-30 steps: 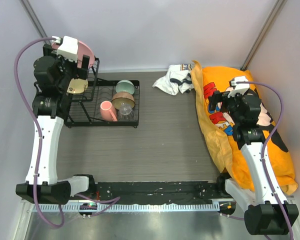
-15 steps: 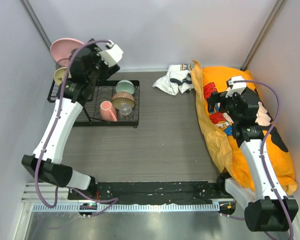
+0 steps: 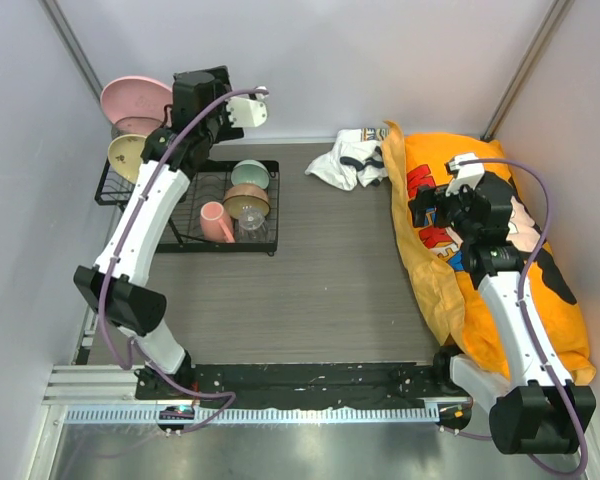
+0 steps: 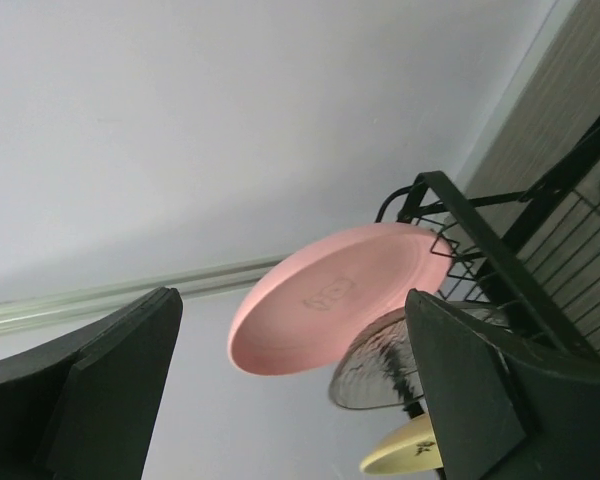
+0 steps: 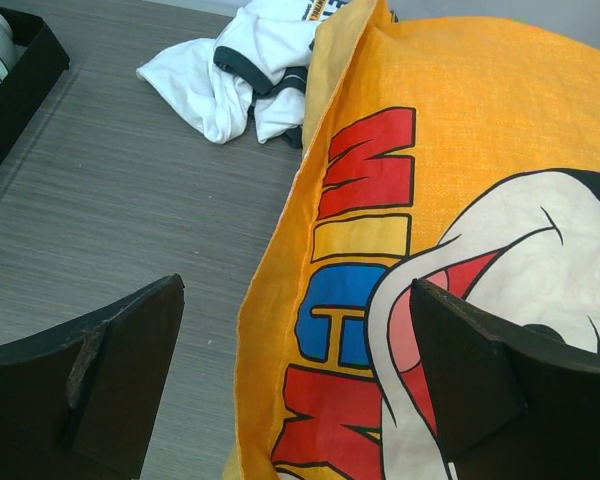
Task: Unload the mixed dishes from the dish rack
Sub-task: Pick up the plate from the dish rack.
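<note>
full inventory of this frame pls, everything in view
rack: 1, black wire, table's far left
plate: 1, pink, on edge in upper basket
glass plate: 1, clear, textured, just below the pink plate
tan dish: 1, tan, upper basket, nearest
mint bowl: 1, mint, lower tray, far side
brown bowl: 1, tan-brown, lower tray, middle
mug: 1, pink, lower tray, near side
cup: 1, clear, right of mug
cloth: 1, white, crumpled, far centre
bag: 1, orange, printed, right side
table: 1, grey woodgrain
left gripper: open, facing plate
right gripper: open, over bag's edge
</note>
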Available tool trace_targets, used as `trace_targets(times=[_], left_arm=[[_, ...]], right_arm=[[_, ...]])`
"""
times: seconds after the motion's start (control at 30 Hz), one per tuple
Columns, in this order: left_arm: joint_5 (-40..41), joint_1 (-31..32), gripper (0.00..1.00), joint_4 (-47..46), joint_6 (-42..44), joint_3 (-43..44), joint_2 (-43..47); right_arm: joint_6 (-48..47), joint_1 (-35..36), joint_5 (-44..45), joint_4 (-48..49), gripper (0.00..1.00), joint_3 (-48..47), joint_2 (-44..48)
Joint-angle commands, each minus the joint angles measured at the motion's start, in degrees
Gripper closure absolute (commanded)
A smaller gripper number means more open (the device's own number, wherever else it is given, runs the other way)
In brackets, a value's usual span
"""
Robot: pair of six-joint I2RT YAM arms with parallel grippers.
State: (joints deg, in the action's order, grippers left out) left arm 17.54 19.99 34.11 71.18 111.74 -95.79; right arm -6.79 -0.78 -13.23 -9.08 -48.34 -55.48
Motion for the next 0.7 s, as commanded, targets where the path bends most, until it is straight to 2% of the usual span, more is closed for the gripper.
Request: trace_targets(times=[0.0, 0.23, 0.53, 0.67], left_arm=[[4.9, 0.0, 0.00, 3.2, 8.5, 7.4, -3.6], [5.6, -2.7, 0.00, 10.4, 15.4, 19.5, -11.8], [2.7, -7.0, 0.00, 15.2, 19.5, 20.0, -12.3], [1.9, -9.2, 0.00, 14.5, 21.0, 20.8, -13.7]], right_arm=[[-0.8, -0.2, -1.2, 1.3, 0.00, -2.6, -0.1], [-1.3, -0.2, -1.4, 1.0, 0.01, -2.6, -1.2], [-1.7, -0.2, -1.5, 0.7, 0.00, -2.6, -2.4], [-1.7, -0.2, -1.4, 0.5, 0.00, -2.8, -2.9]])
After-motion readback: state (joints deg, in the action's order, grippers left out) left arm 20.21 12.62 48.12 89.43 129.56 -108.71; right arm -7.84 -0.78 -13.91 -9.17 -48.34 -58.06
